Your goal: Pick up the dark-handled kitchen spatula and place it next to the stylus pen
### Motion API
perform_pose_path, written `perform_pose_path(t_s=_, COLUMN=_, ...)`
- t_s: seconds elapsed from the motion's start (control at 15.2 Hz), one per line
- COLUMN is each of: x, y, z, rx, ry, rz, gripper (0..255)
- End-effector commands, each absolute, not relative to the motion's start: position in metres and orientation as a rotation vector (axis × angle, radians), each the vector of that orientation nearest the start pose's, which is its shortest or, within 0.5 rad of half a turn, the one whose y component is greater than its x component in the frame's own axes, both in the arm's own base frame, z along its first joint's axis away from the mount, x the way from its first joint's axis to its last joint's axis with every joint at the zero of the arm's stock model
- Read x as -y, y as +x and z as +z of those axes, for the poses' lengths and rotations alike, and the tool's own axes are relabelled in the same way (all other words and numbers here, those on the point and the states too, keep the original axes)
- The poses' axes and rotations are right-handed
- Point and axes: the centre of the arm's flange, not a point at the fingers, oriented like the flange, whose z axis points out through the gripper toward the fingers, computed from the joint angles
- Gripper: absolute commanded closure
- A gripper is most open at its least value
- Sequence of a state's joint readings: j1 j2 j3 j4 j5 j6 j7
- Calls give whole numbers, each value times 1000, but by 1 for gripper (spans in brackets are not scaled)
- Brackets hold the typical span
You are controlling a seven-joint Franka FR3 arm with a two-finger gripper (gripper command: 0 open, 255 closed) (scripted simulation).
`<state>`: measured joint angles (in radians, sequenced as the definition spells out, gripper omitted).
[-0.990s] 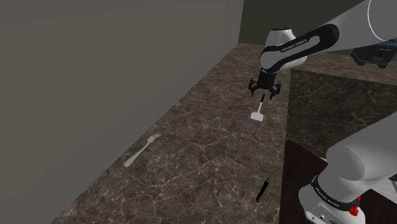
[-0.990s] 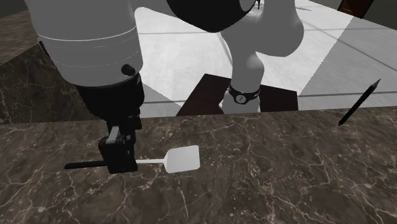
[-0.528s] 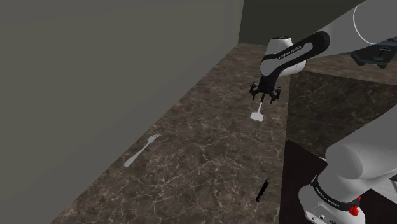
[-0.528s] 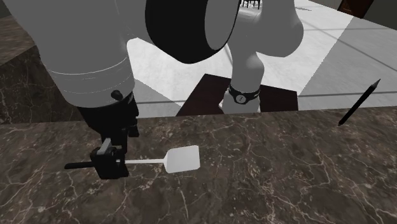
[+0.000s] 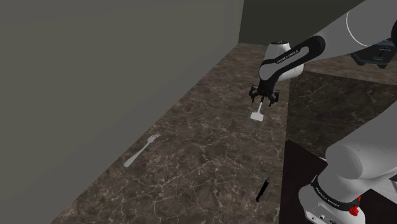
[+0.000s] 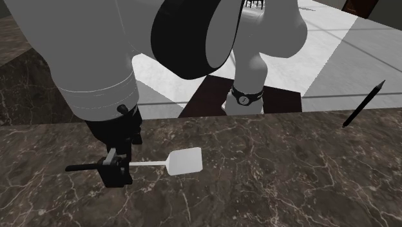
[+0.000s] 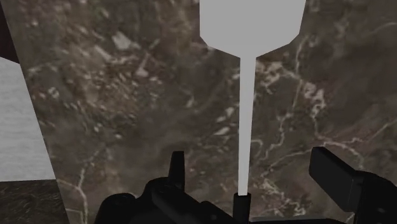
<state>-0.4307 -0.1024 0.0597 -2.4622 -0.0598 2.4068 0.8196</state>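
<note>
Flat on the dark marbled counter [image 5: 191,165], well apart from the stand [image 5: 298,162]: the spatula [image 6: 184,161], pale blade end nearer the stand, thin pale shaft running back into a dark handle. Not lifted, not clasped. Straddled by the gripper [image 7: 249,162] right where shaft meets handle: black fingers [image 7: 334,172] spread wide, one on each side of the shaft, neither touching it, so released and holding nothing. Hangs low over the handle in the second exterior view, tips close to the counter.

Lettering: white FRANKA EMIKA along the black band of the arm [image 5: 284,58] just above the gripper, small but legible in the shoulder view. More white print on the black ring at the arm's foot on the stand, too small to read.

Against a second ago and half a second ago: gripper lower now, closer down on the handle. Black-banded link above it tilted steeper in the shoulder view, and the big links overhead shifted in the second exterior view. Spatula in the same spot on the counter, blade unmoved.

Further out: pen [image 5: 262,189], black and slim, on the counter near the stand, well apart from the spatula. Fork [image 5: 141,150], grey, also on the counter, much farther from the stand than the pen. Both where they lay a second ago. Beyond the stand in the second exterior view, pale tiled floor [image 6: 361,58].
</note>
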Motion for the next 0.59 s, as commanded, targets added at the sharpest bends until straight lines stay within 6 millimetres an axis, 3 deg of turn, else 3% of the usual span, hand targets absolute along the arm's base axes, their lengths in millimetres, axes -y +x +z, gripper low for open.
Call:
perform_pose_path(t_s=0.0, x=172, y=440, z=338, rx=-1724, ry=-2668, rz=-89, gripper=0)
perform_pose_path(t_s=0.07, x=172, y=440, z=339, rx=-1724, ry=-2668, rz=-89, gripper=0)
perform_pose_path(t_s=0.13, x=172, y=440, z=339, rx=-1724, ry=-2668, rz=-89, gripper=255)
perform_pose_path(t_s=0.53, x=172, y=440, z=339, rx=-1724, ry=-2668, rz=-89, gripper=255)
